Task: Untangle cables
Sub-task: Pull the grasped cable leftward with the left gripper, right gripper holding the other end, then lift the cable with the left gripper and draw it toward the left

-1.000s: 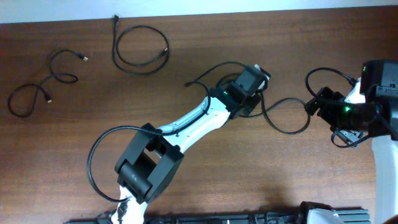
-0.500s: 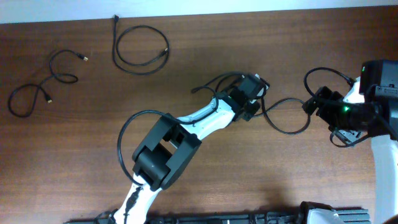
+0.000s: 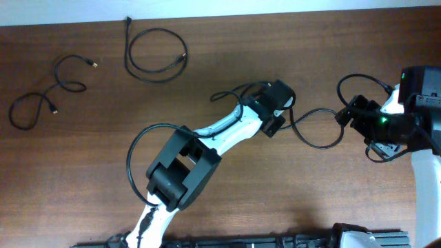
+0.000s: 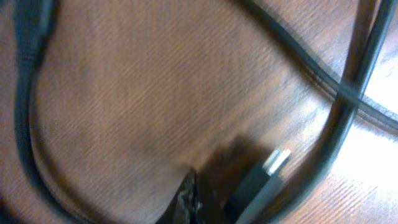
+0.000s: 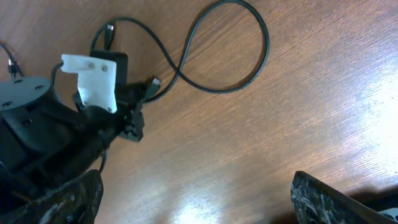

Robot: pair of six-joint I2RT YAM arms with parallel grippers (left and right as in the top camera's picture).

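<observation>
One thin black cable (image 3: 318, 146) runs from a plug end at the left, under my left gripper (image 3: 274, 122), into a loop between the two arms. The right wrist view shows that loop (image 5: 266, 46) crossing itself beside the left gripper (image 5: 132, 118). In the left wrist view, the cable (image 4: 348, 106) and its metal-tipped plug (image 4: 273, 163) lie close under the camera. Only one fingertip shows there, near the centre, right beside the plug, and the jaws look shut. My right gripper (image 5: 199, 199) is open and empty above bare wood, just right of the loop (image 3: 353, 114).
Two more black cables lie apart on the brown wooden table: a round loop (image 3: 185, 58) at the top left and a wavy one (image 3: 72, 88) at the far left. Thicker robot wires curl by each arm's base.
My left arm's elbow has swung right and up, and its gripper has shifted slightly down along the cable. The right arm has not moved.
</observation>
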